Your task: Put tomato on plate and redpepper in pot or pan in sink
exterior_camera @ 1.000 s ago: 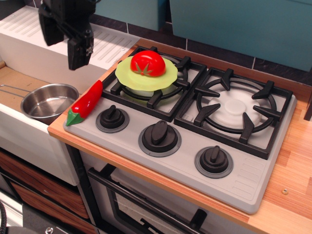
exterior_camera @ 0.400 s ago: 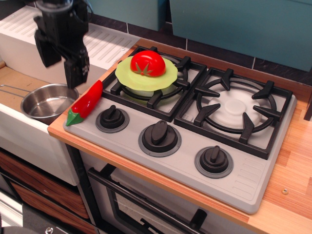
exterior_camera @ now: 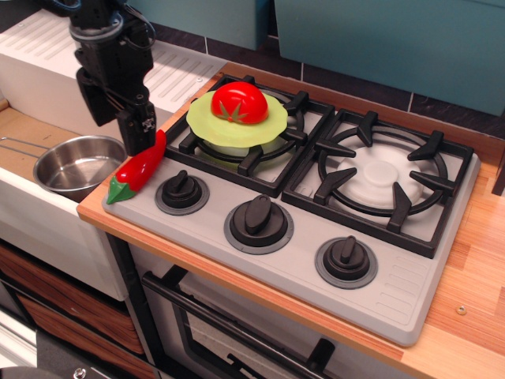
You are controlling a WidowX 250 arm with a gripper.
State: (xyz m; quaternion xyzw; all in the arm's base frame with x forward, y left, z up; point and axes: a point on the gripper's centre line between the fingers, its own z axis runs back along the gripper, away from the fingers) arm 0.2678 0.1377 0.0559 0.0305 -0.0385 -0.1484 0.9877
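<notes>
Tomato [exterior_camera: 239, 103] already seated on plate [exterior_camera: 237, 121]. Gripper [exterior_camera: 118, 126] held apart above pepper [exterior_camera: 140, 166] at hob's left edge. Risk judged: pepper nudged off edge, pot [exterior_camera: 76, 164] missed.

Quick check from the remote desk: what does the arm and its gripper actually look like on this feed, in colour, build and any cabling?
The gripper is all matte black: a boxy, blocky body narrowing to two long, flat rectangular jaws. The nearer one carries small pale specks that look like screw heads. A thin dark cable loops at the upper right of the body. No logos or lettering are readable, and the arm above is cut off by the frame.
</notes>
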